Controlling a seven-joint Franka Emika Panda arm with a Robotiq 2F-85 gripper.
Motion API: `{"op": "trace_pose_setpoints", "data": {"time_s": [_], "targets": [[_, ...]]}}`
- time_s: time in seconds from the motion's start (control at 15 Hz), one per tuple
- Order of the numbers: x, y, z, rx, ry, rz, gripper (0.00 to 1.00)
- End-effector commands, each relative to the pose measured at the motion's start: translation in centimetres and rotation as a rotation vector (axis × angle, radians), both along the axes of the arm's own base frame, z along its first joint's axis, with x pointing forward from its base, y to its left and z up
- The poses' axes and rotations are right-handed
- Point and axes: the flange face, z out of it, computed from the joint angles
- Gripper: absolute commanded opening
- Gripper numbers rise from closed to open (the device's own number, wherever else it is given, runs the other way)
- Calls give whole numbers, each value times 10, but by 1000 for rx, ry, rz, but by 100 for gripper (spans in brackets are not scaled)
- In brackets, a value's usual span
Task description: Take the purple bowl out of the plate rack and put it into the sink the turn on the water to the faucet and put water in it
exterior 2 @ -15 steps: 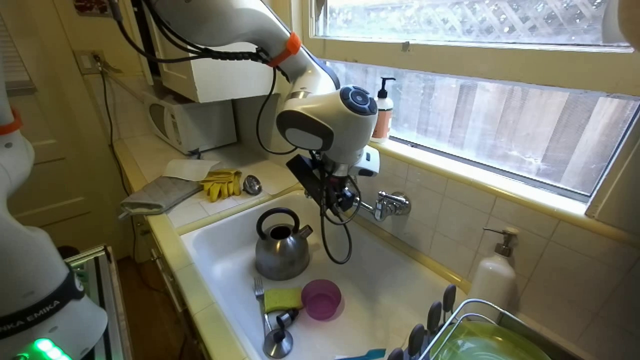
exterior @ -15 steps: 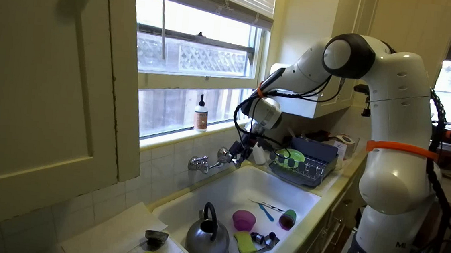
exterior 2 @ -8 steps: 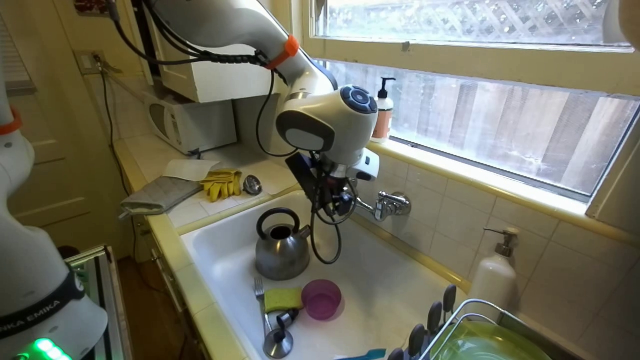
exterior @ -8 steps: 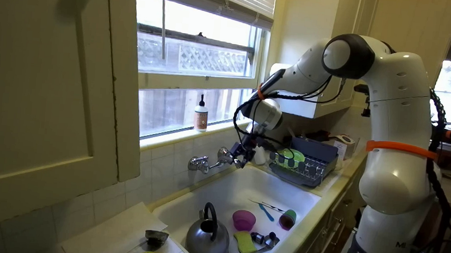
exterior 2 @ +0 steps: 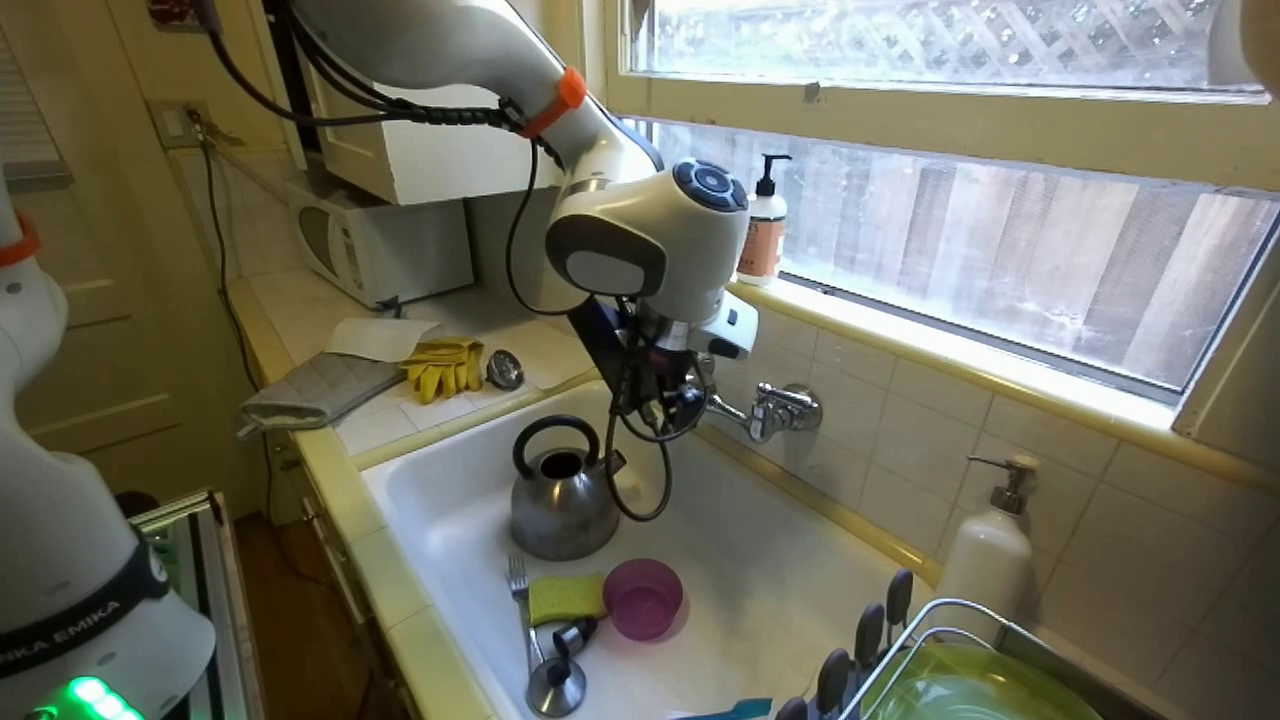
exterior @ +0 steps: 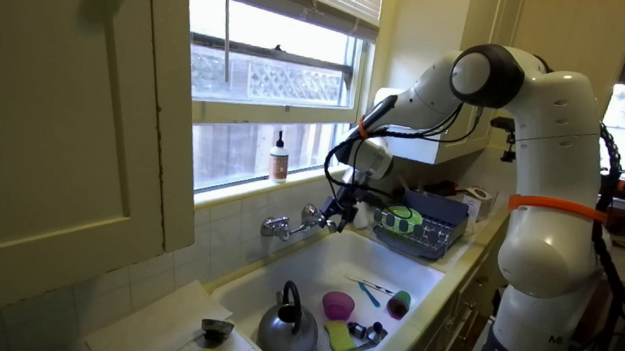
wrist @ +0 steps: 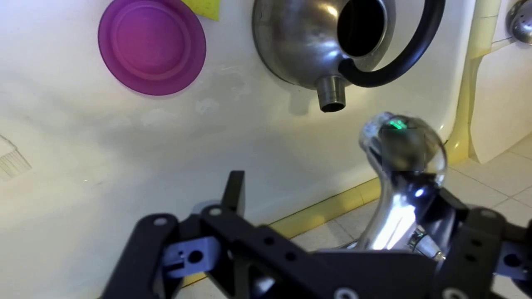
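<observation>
The end effector is hanging by the faucet with its fingers spread wide apart; the faucet is showing between them in the wrist view, partly covered by one finger, and whether they are touching I cannot tell. Beyond, the bowl is sitting upright in the sink, just beside the sponge and near the kettle. Farther out, the rack is standing at the sink's end, holding a green dish.

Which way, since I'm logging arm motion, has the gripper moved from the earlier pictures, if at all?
Yes: in an exterior view, the gripper has shifted slightly picture-left, away from the faucet handle right of it.
</observation>
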Motion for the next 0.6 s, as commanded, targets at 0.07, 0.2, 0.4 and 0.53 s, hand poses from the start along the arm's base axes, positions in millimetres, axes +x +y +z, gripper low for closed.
{"op": "trace_pose_setpoints", "data": {"time_s": [0.07, 0.2, 0.4, 0.53], "targets": [[-25, -16, -3, -100, 35, 35, 100], [-28, -17, -2, -119, 51, 58, 100], [-32, -24, -1, -150, 59, 79, 100], [-33, -27, -1, -159, 55, 86, 100]]}}
